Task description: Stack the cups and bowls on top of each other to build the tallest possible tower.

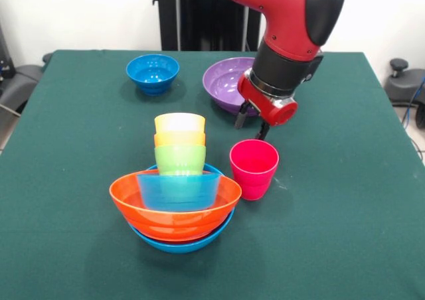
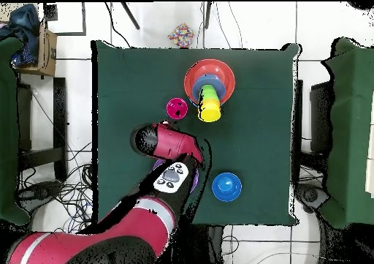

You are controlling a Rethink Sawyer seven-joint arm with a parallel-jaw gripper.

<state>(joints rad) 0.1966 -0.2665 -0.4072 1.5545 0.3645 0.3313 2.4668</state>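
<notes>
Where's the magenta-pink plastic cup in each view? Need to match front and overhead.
Front view: the magenta-pink plastic cup stands upright right of centre, just right of the tower, below the gripper.
Overhead view: the same cup sits left of centre, just left of the tower, open mouth showing.
Shared landmark: the tower, its large orange bowl beside the cup in both.

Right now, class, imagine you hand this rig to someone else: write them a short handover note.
Gripper: empty, hanging just behind the pink cup, in front of the purple bowl; it is open.
Tower: light-blue bowl at the bottom, orange bowl in it, a smaller light-blue bowl inside, then green, orange and yellow cups on top.
Loose: the pink cup upright beside the tower, the purple bowl and a small blue bowl at the far side.
Left: probably the pink cup next, then the two loose bowls.
</notes>
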